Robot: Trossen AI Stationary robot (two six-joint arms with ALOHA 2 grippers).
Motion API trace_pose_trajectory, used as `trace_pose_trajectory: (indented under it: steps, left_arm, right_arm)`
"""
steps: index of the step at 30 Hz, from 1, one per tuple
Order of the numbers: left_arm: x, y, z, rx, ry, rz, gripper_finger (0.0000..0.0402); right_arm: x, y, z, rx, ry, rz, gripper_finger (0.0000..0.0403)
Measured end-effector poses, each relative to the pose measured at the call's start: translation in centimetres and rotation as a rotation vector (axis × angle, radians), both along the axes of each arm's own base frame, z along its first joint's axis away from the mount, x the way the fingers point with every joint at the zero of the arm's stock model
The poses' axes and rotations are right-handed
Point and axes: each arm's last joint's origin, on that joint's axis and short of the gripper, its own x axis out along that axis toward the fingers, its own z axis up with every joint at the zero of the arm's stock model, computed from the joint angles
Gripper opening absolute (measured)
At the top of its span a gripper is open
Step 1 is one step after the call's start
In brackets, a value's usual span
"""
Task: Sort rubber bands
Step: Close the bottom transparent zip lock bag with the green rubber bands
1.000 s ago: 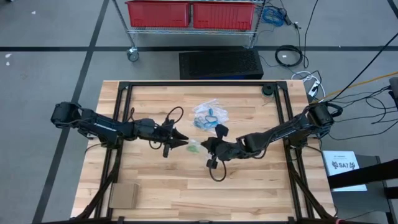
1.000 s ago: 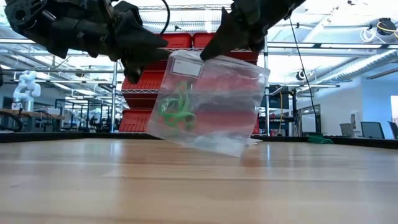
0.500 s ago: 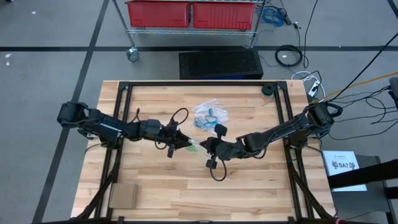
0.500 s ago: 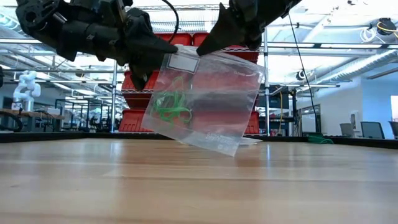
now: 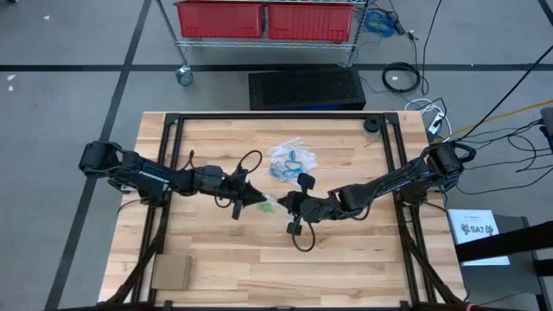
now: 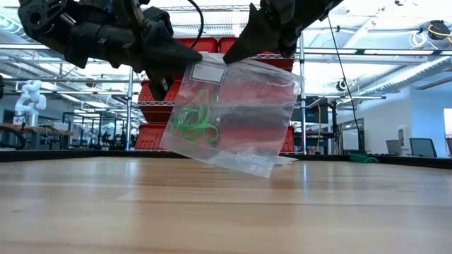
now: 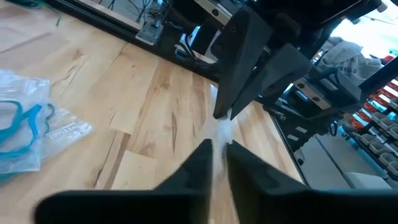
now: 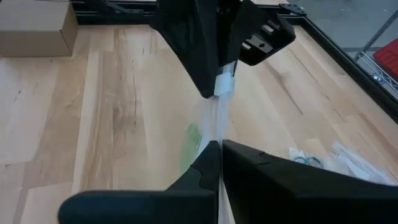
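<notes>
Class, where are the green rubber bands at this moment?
The green rubber bands sit inside a clear plastic bag, held above mid-table by the left gripper and the right gripper.

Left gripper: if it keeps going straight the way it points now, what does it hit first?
Probably the right gripper. The left gripper points along the top edge of the clear plastic bag of green rubber bands, which both pinch from opposite ends. Depth between them is unclear.

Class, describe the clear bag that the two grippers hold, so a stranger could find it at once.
Start at the wooden table and find its middle, where the left gripper and right gripper meet. Both pinch the top edge of a clear bag hanging above the wood. Unlike the bags lying flat, it holds green rubber bands.
</notes>
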Motion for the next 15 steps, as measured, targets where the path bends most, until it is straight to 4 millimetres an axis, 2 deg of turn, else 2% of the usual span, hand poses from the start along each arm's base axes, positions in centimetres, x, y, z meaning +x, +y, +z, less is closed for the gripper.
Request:
trace_pose_trajectory:
  steps: [4,10,15]
  left_arm:
    - [0.0,0.0,0.0,0.005,0.003,0.000,0.0010]
    - [0.0,0.0,-0.1,0.045,-0.003,-0.006,0.0004]
    - [0.0,0.0,-0.2,0.082,0.005,-0.010,0.0003]
  right_arm:
    - [0.0,0.0,0.0,0.001,0.000,0.001,0.0000]
    - [0.0,0.0,0.0,0.031,-0.009,-0.015,0.0004]
    - [-0.1,0.1,1.1,0.127,-0.067,0.022,0.0035]
